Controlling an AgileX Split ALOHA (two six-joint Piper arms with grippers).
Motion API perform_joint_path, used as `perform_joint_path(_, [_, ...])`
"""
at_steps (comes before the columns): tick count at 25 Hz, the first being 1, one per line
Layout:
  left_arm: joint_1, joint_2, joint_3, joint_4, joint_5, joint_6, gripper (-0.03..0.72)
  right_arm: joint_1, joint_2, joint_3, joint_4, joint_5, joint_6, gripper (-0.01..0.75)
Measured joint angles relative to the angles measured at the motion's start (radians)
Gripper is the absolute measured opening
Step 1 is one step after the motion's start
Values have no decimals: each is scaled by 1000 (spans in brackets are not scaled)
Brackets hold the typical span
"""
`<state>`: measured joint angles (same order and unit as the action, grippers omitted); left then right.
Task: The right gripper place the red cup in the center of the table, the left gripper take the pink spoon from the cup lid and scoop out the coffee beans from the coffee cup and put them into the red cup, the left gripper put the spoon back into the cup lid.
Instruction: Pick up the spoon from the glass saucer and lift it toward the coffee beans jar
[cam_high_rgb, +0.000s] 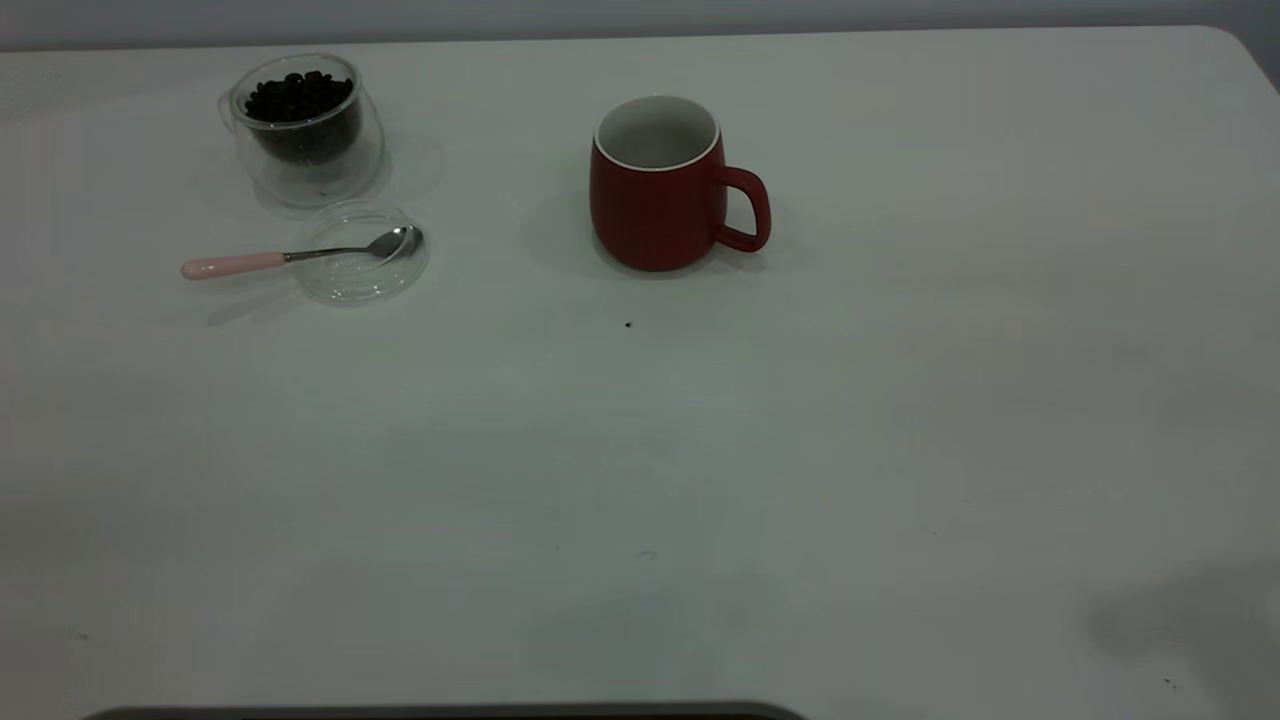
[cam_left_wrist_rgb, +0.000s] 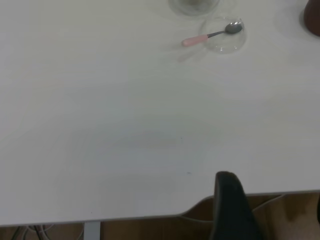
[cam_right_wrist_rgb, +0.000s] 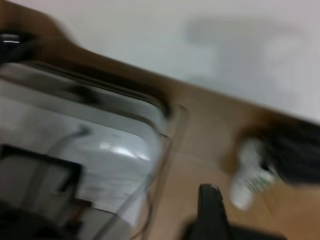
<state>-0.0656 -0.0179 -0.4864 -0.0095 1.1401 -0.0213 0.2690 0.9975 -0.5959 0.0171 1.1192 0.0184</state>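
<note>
The table (cam_high_rgb: 700, 480) is a plain white top with a rounded far corner, a few tiny dark specks and a grey wall behind it, and nothing in view carries readable writing. The red cup (cam_high_rgb: 657, 190) stands upright near the middle with its handle toward the right arm's side, well apart from the coffee cup (cam_high_rgb: 305, 130) heaped with coffee beans (cam_high_rgb: 298, 98); just beside that, the pink spoon (cam_high_rgb: 290, 256) lies with its bowl in the cup lid (cam_high_rgb: 362, 252). The left gripper (cam_left_wrist_rgb: 235, 210) hangs past the table's near edge and the right gripper (cam_right_wrist_rgb: 212, 212) over what seems a wooden floor with a clear bin, each showing one dark finger, though both are parted.
</note>
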Motion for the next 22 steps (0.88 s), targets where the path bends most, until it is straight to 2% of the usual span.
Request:
perform_joint_path(5, [0, 0, 0, 0, 0, 0, 465, -139, -251, 110, -43, -2, -18, 585])
perform_joint_path(9, [0, 0, 0, 0, 0, 0, 465, -203, -464, 126, -42, -19, -45, 585])
perform_joint_path(22, [0, 0, 0, 0, 0, 0, 465, -212, -902, 126, -43, -5, -47, 585])
